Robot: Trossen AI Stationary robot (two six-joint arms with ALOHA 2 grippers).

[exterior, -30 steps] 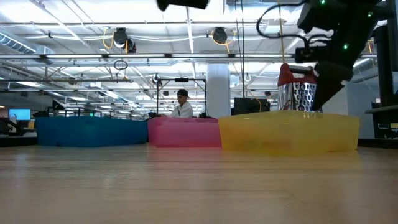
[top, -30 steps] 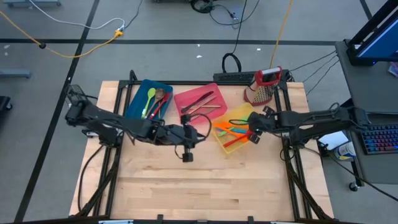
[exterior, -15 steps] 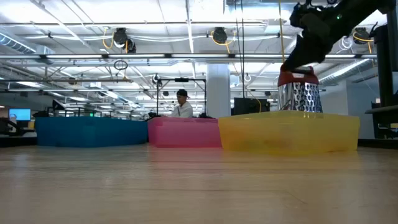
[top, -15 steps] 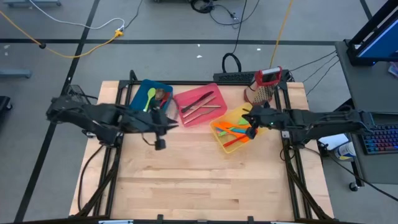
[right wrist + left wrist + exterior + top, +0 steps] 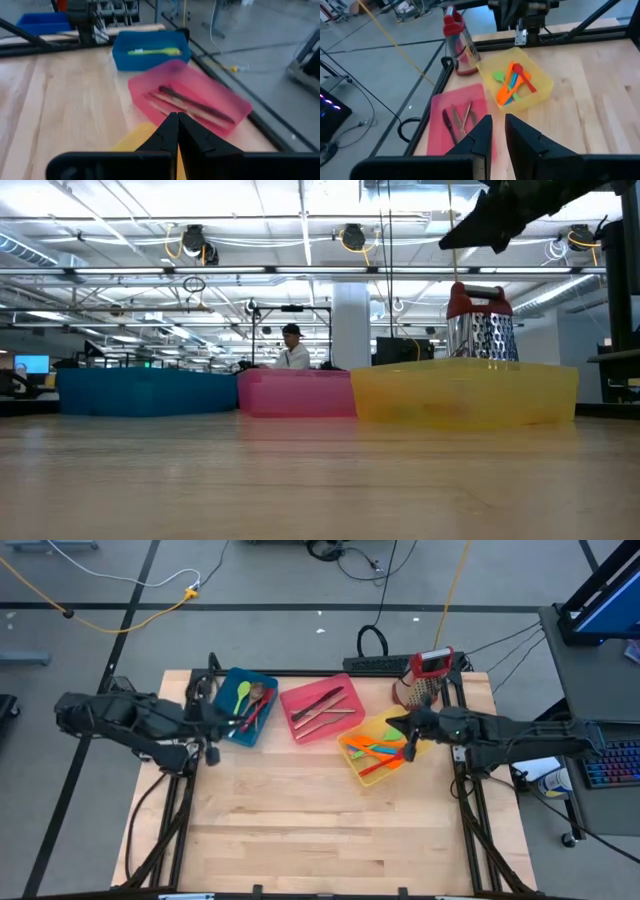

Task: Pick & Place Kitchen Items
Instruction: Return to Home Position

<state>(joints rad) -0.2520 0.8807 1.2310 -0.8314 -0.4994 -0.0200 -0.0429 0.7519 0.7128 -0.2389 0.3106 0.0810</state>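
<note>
Three bins stand in a row along the table's far side. The blue bin (image 5: 240,705) holds a green spoon (image 5: 152,51), a metal spoon and a red utensil. The pink bin (image 5: 322,708) holds dark and copper cutlery (image 5: 190,105). The yellow bin (image 5: 375,745) holds orange, green, red and blue utensils (image 5: 512,80). My left gripper (image 5: 499,132) hangs by the blue bin's left side (image 5: 213,727), its fingers a little apart with nothing between them. My right gripper (image 5: 176,125) is shut and empty, high above the yellow bin's right edge (image 5: 405,735).
A red-topped metal grater (image 5: 425,675) stands at the far right corner behind the yellow bin, beside a black power strip (image 5: 385,665). The near half of the wooden table (image 5: 320,830) shows bare wood. A person (image 5: 292,350) sits far off in the room.
My left gripper has drawn back from the table's middle toward the left edge and risen, ending beside the blue bin. My right gripper has risen from just above the yellow bin and tipped up toward level. The utensils and bins have stayed in place.
</note>
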